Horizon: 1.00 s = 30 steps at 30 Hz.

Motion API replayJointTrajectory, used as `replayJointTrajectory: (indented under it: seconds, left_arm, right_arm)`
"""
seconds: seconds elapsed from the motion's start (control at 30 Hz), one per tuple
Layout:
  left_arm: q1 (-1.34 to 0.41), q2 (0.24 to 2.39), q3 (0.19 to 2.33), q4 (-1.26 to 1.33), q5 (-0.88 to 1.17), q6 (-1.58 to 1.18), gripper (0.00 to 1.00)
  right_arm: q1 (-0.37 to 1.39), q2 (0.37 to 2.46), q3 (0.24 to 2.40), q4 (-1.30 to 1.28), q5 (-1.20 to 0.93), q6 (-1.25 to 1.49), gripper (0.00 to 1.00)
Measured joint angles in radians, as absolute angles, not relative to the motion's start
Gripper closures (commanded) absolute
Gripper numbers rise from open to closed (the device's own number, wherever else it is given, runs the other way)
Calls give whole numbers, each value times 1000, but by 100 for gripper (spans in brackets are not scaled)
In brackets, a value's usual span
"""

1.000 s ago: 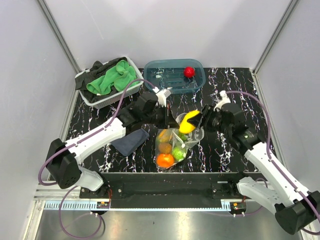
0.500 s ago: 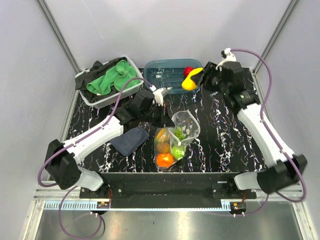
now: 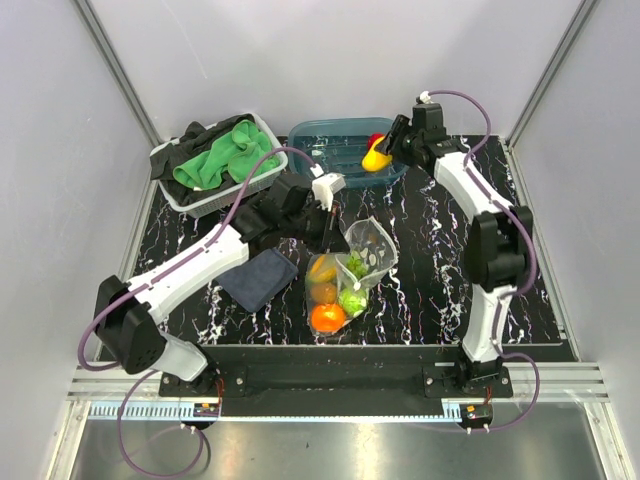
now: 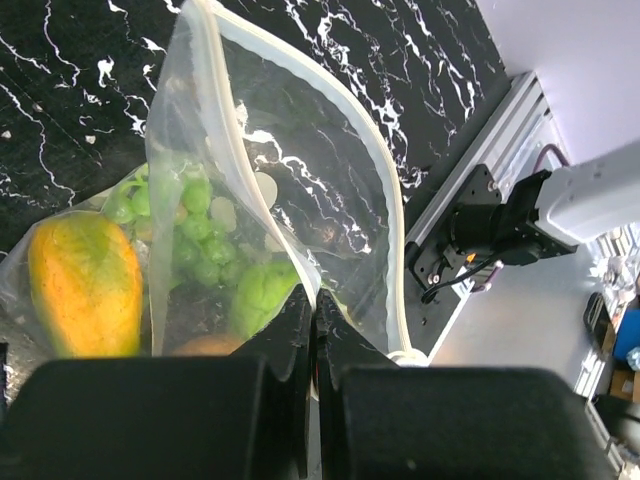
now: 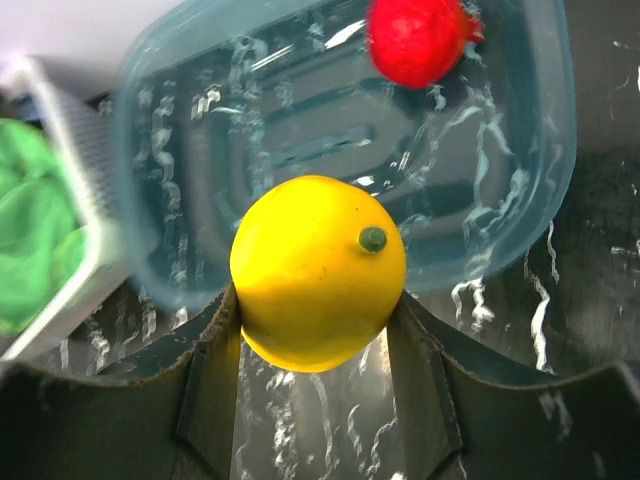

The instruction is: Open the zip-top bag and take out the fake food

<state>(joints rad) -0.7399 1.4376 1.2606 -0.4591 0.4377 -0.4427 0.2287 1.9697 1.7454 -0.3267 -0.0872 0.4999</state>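
**Clear, white-dotted plastic zip-top bag [image 3: 364, 252] gapes open mid-desk**

The bag lies on the black marbled desk [image 3: 440, 290], its white zip strip curving around a wide mouth. Through the film show an orange-yellow fruit [image 4: 85, 285], green grapes [image 4: 200, 250], a lime-green piece [image 4: 262, 295] and an orange ball [image 3: 329, 319]. The left claw [image 4: 312, 330] is clenched on the bag's edge. The right claw [image 5: 316, 330] grasps a glossy yellow plastic fruit [image 5: 318, 270] above the teal translucent tub [image 5: 540, 150], where a red fruit [image 5: 415, 40] lies.

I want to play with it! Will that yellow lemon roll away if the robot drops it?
Probably yes: the yellow lemon looks long but rounded and glossy, so it may roll or slip. It seems stiff, keeping its shape in the right gripper.
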Motion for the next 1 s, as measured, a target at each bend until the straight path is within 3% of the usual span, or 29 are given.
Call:
replayJointTrajectory:
  seconds: [0.23,0.4,0.57,0.87,1.0]
  left_arm:
    - [-738,1472,1286,-474,483,-401,100]
    - [-738,1475,1290,-478,514,-392,100]
    - [-737,1476,1318,-514,524,-379,100]
    - [-735,1505,1360,-537,558,-377,100]
    - [-735,1534,1393,-544,564,-385,100]
  right_arm:
    - [199,2190,1935,-352,-113,505,73]
    - [194,2283,2029,-373,-145,511,33]
    - [194,2323,2076,-435,-162,517,13]
    - [193,2310,2161,-585,-170,466,5]
    - [193,2202,2053,-646,-187,450,7]
